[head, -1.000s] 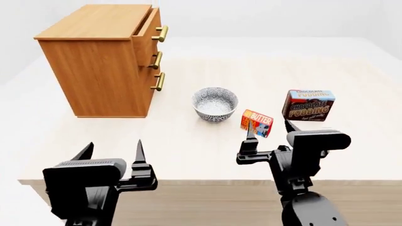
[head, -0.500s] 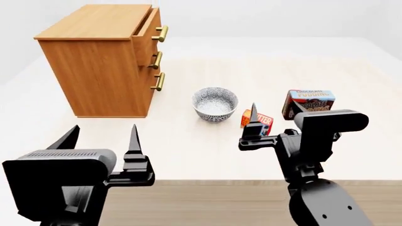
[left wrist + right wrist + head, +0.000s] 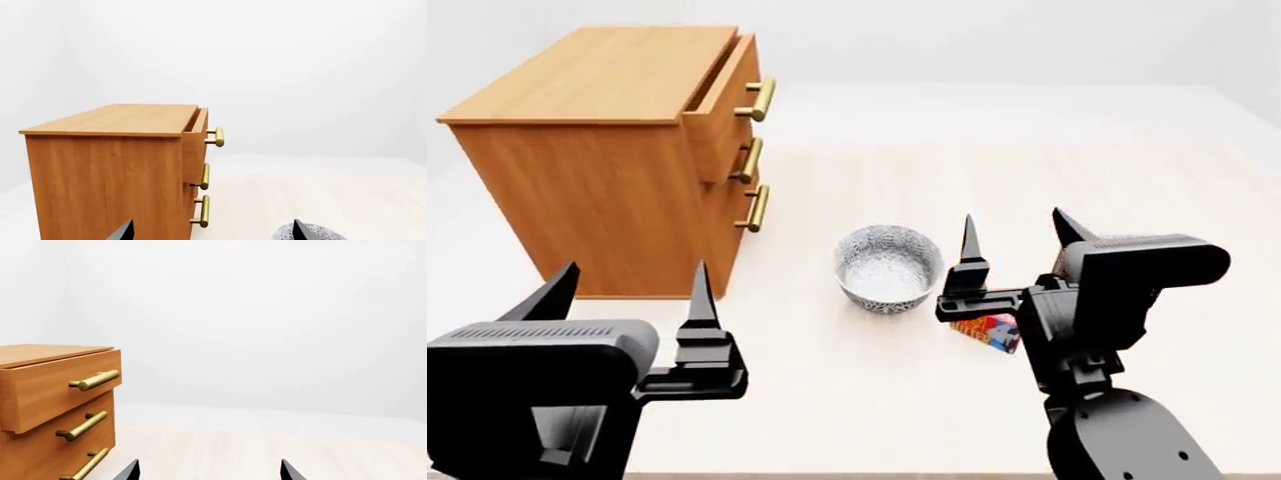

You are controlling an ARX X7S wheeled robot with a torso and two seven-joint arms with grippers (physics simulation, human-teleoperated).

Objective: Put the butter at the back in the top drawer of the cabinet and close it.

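The cabinet [image 3: 587, 170] stands at the table's back left, and it also shows in the left wrist view [image 3: 107, 170] and the right wrist view [image 3: 47, 405]. Its top drawer [image 3: 723, 95] is pulled out a little, brass handle [image 3: 755, 100] facing right. The butter [image 3: 990, 331] lies on the table, mostly hidden behind my right arm; only a red corner shows. My right gripper [image 3: 1014, 245] is open and empty, raised above the butter. My left gripper [image 3: 630, 290] is open and empty at the front left, in front of the cabinet.
A patterned grey bowl [image 3: 888, 267] sits mid-table between the cabinet and my right gripper; its rim shows in the left wrist view [image 3: 310, 233]. The two lower drawers [image 3: 741, 190] are shut. The pudding box is hidden from view.
The view has moved forward and up toward the table. Both grippers have risen; the right arm now covers most of the butter and all of the pudding box.
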